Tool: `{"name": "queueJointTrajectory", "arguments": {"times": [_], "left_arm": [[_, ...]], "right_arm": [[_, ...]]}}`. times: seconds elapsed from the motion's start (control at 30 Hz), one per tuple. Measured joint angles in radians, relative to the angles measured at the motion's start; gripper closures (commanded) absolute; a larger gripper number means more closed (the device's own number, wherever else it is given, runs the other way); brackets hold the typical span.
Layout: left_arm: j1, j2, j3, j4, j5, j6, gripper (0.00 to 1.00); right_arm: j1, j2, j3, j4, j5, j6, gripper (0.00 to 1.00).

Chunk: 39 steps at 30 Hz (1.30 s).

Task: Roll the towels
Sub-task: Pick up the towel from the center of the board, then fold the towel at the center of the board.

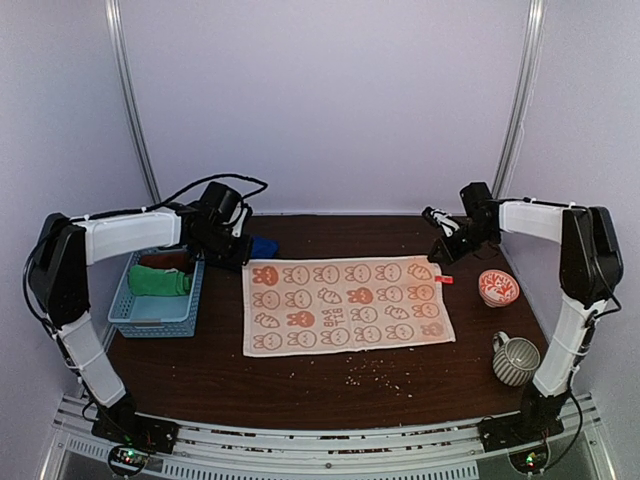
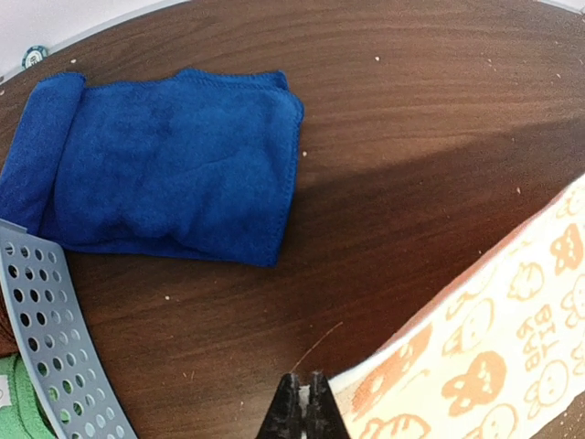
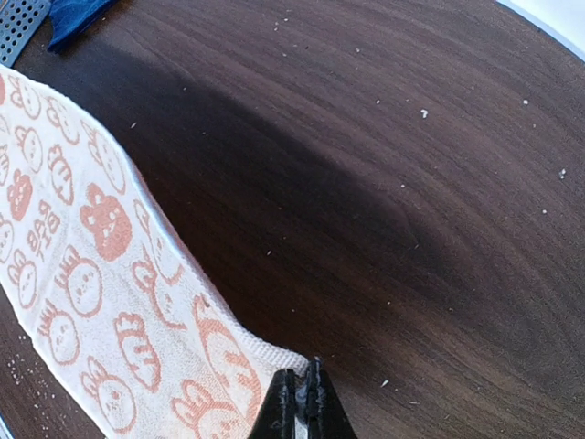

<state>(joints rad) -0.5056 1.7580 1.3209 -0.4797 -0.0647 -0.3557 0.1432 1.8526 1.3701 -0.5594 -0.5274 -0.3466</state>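
The left jaws and right jaws clamp the far corners, eleven and one o'clock, of the patterned towel (image 1: pixel 345 305), its far edge lifted off the counter (image 1: pixel 200 372). Rolling looks about to start: curl that edge toward six together.

orange-patterned towel (image 1: pixel 345 305) spread out; blue towel (image 2: pixel 164 165) folded

An orange-and-white patterned towel (image 1: pixel 345 305) lies spread across the middle of the dark table (image 1: pixel 300 385). The left gripper (image 1: pixel 243 260) sits at its far left corner and the right gripper (image 1: pixel 439 257) at its far right corner, each apparently pinching the cloth. A blue towel (image 1: pixel 264 246) lies just behind the left gripper. At left, a basket (image 1: pixel 150 312) holds a green towel (image 1: pixel 158 282) and a dark red towel (image 1: pixel 166 261). A bowl (image 1: pixel 498 288) and a mug (image 1: pixel 515 360) stand at right.
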Motion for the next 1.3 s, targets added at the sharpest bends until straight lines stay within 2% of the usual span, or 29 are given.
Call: {"name": "queueJointTrajectory", "arguments": {"times": [0.37,0.67,0.77,0.97,1.13,1.3], "left_arm": [[0.000,-0.069,-0.157,-0.011,0.123,0.048,1.00],[0.001,-0.103,-0.177,-0.041,0.162,0.084,1.00],[0.001,-0.097,-0.148,-0.058,0.145,0.085,1.00],[0.011,-0.010,0.031,-0.047,0.071,0.083,1.00],[0.041,0.063,0.081,-0.037,0.041,0.080,1.00],[0.044,0.084,0.084,-0.037,0.053,0.078,1.00]], "right_arm": [[-0.002,-0.080,-0.102,-0.069,-0.077,-0.146,1.00],[-0.002,-0.119,-0.114,-0.131,-0.066,-0.253,1.00],[-0.002,-0.103,-0.053,-0.155,-0.047,-0.276,1.00],[0.008,-0.002,0.149,-0.124,0.003,-0.278,1.00],[0.010,0.065,0.157,-0.085,0.062,-0.267,1.00],[0.009,0.070,0.079,-0.048,0.072,-0.260,1.00]]}}
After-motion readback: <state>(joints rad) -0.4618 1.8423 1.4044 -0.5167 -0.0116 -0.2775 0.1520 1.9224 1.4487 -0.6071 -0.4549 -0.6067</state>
